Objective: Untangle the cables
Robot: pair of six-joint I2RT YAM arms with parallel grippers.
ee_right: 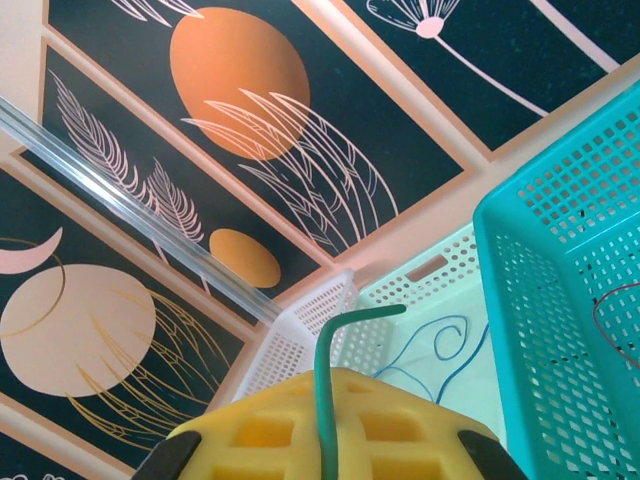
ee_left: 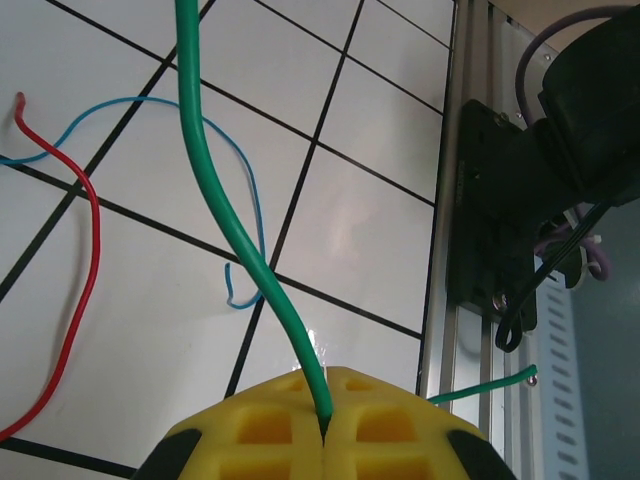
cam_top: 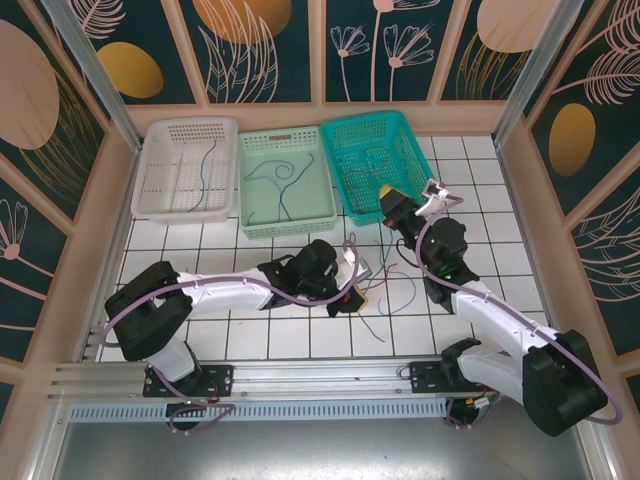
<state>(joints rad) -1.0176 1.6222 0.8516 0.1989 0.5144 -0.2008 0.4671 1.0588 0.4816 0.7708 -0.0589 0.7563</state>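
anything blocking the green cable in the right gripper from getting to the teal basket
Nothing visible. The right gripper, shut on the green cable, is next to the teal basket, with only open air between them.

- Back wall point(cam_top: 270, 45), top of the overhead view: dark teal panels with orange discs and pale line-drawn plants, set in beige strips.
- Left wall point(cam_top: 40, 150) and right wall point(cam_top: 590, 140) carry the same pattern and slant in towards the centre.
- Two aluminium posts point(cam_top: 90, 55) rise at the back corners.
- Tabletop point(cam_top: 200, 240), centre: white squares with dark grid lines.
- Aluminium rail point(cam_top: 320, 375) runs along the lower edge, with a grey metal sheet point(cam_top: 320, 450) below it.
- The light is even and the shadows soft.
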